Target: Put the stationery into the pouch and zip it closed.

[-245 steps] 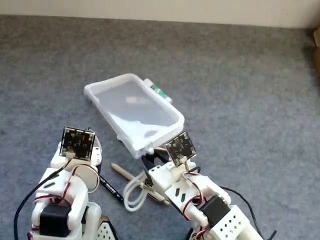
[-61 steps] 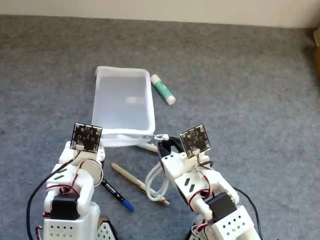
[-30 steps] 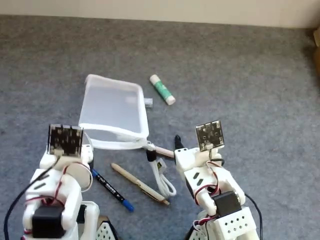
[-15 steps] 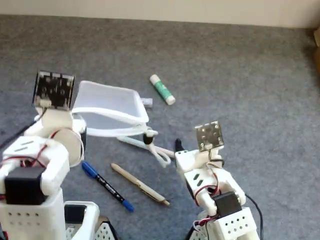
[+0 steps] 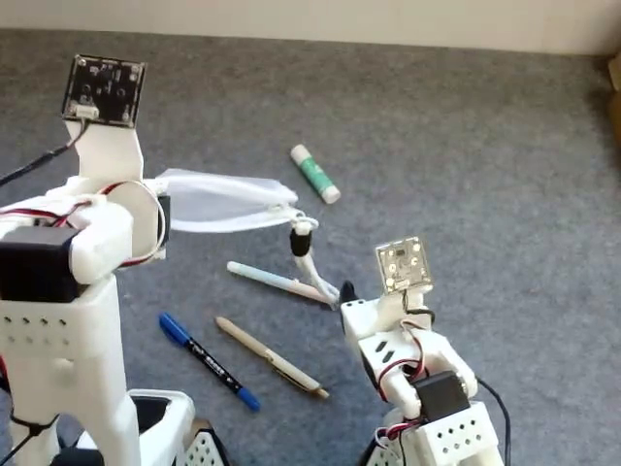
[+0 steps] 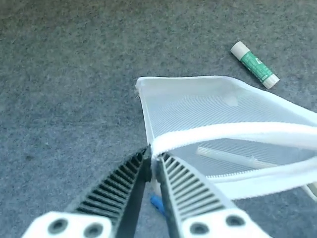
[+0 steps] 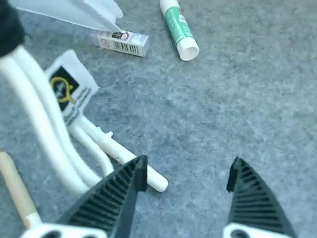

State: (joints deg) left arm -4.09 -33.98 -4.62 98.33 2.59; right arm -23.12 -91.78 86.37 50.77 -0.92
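The white mesh pouch (image 5: pixel 228 202) hangs above the carpet, with my left gripper (image 6: pixel 153 161) shut on its zipper rim at the left end. Its white strap (image 5: pixel 303 243) dangles off the right end. On the carpet lie a green glue stick (image 5: pixel 315 175), a pale pen (image 5: pixel 277 282), a beige pen (image 5: pixel 272 357) and a blue marker (image 5: pixel 209 362). My right gripper (image 7: pixel 185 181) stands open low over the carpet, the pale pen's tip (image 7: pixel 126 158) beside one finger. A small barcoded stick (image 7: pixel 120 42) lies near the glue stick (image 7: pixel 178 29).
Grey carpet covers the whole work area, with open room to the right and behind the glue stick. The raised left arm (image 5: pixel 87 252) towers over the left front. A tag (image 7: pixel 67 91) hangs on the strap.
My left arm has risen and swung back with the pouch, lifting it off the carpet. The pale pen now lies uncovered. The right arm has hardly moved.
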